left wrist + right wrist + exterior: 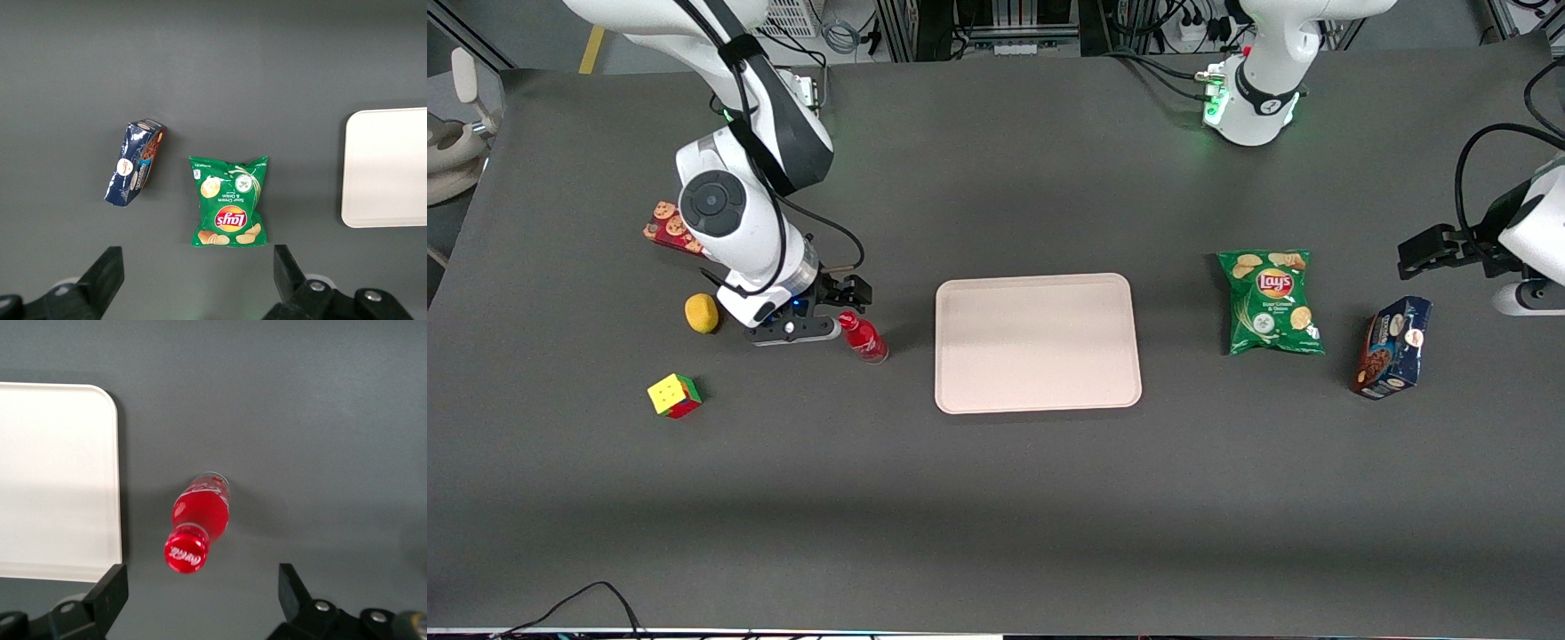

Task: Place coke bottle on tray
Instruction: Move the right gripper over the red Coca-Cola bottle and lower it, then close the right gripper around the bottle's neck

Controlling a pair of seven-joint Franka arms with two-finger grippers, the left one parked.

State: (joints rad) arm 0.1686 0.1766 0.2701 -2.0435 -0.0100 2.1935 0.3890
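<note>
Fingers (107,593) of the black two-finger gripper (200,600) are spread wide, holding nothing, above the small red coke bottle (197,523) with red cap, which stands upright on the grey table (996,498) below the gripper, just beside the large pale beige rectangular tray (1038,342).

"Lay's" read on the green chip bag (1271,302), white Coca-Cola script seen on the coke bottle (197,520) cap.
</note>
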